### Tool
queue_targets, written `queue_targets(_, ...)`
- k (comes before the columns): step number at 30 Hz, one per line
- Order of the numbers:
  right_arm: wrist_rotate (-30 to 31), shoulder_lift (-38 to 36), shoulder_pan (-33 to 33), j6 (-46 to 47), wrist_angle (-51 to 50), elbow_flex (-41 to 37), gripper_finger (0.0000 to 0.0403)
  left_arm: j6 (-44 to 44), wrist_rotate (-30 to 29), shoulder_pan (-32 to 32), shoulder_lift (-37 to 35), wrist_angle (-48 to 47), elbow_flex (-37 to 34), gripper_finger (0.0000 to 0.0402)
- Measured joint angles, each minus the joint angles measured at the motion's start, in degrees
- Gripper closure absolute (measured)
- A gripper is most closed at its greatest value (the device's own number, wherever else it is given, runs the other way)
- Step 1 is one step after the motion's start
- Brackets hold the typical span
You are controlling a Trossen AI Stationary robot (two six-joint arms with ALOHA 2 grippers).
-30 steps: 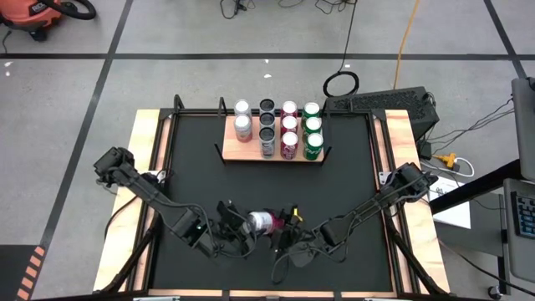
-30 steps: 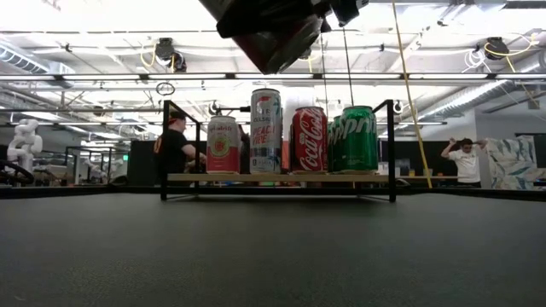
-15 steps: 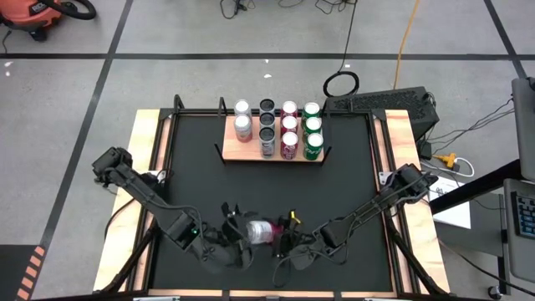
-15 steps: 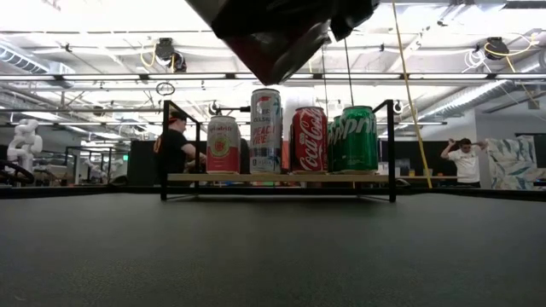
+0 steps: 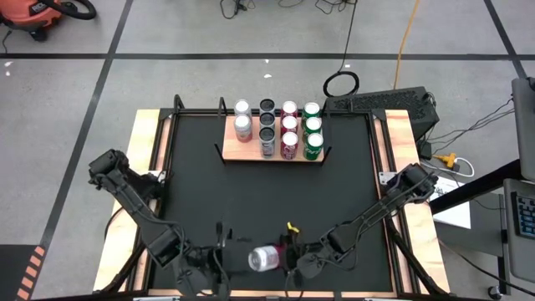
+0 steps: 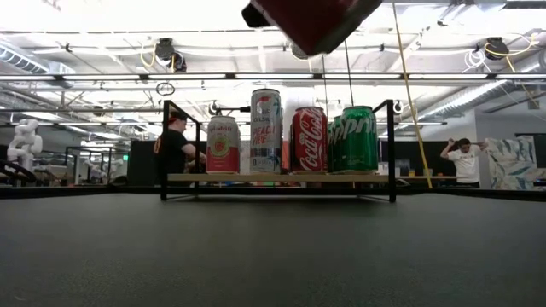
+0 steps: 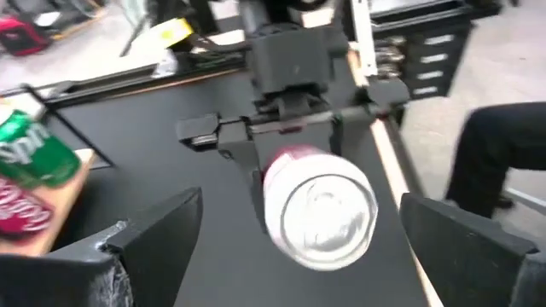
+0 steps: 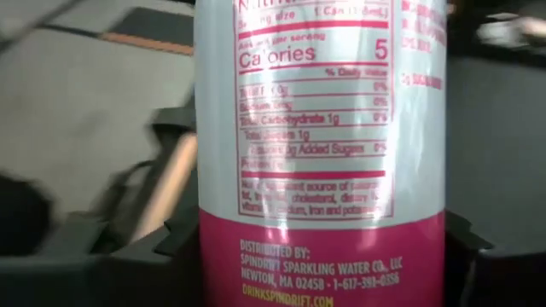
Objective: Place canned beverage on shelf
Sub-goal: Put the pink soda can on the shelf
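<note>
On the left, we see the left hand [image 5: 219, 255] low over the near edge of the table [image 5: 201, 192], its fingers [image 7: 153, 234] spread wide apart and touching nothing. Just to its right, the pink and white can [image 5: 264, 258] lies on its side in the air, its silver top turned toward the left hand. The right hand [image 5: 290, 261] is clamped on this can at the other end; in the right wrist view the label fills the middle of the picture and the dark fingers [image 8: 162, 251] press on both sides of it.

Far from the hands, at the back of the table, the shelf [image 5: 272, 149] carries many cans in four columns. In the low view the front row from left to right is a short pink can [image 6: 223, 145], a tall white can [image 6: 266, 130], a red cola can [image 6: 309, 139] and a green can [image 6: 357, 138]. We notice that the leftmost column holds two cans and the other columns hold three. Nothing stands on the black mat between the held can and the shelf.

The table has a black mat with light wooden strips [image 5: 150, 167] at its sides. Around it is a grey floor with dark lines; behind the shelf we see two people [image 6: 175, 145] in the room
</note>
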Motion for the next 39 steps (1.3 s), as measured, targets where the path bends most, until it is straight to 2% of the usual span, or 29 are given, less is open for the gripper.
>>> queue_targets(7, -14.51, -0.27, -1.64, -0.55, 0.87, 0.00, 0.0142, 0.06, 1.70, -0.30, 0.00, -0.42, 0.00, 0.0006)
queue_targets(12, -20.66, -0.27, -3.10, -0.80, 1.35, 0.00, 0.0141, 0.09, 2.27, -0.04, 0.00, -0.82, -0.02, 0.0006)
queue_targets(15, -23.71, -0.27, -3.77, -0.92, 2.28, 0.00, 0.0141, 4.77, 2.55, 0.59, 0.00, 0.35, -0.07, 0.0006)
queue_targets(20, -27.16, -0.27, -4.62, 1.54, 2.47, 0.04, 0.0141, 16.75, 8.87, -0.16, 0.02, 5.49, -0.06, 0.0006)
queue_targets(24, -30.16, -0.27, -5.07, 2.85, 2.89, 0.04, 0.0141, 20.55, 10.30, -1.74, 0.02, 6.00, -0.07, 0.0006)
queue_targets(30, -34.98, -0.32, -5.63, 2.49, 7.66, 0.09, 0.0140, 20.63, 11.79, -3.61, 0.02, 6.07, -0.18, 0.0006)
queue_targets(39, -35.73, -0.32, -5.74, -1.26, 12.11, 0.09, 0.0140, 20.48, 11.15, -5.33, 2.76, 6.63, -0.55, 0.0006)
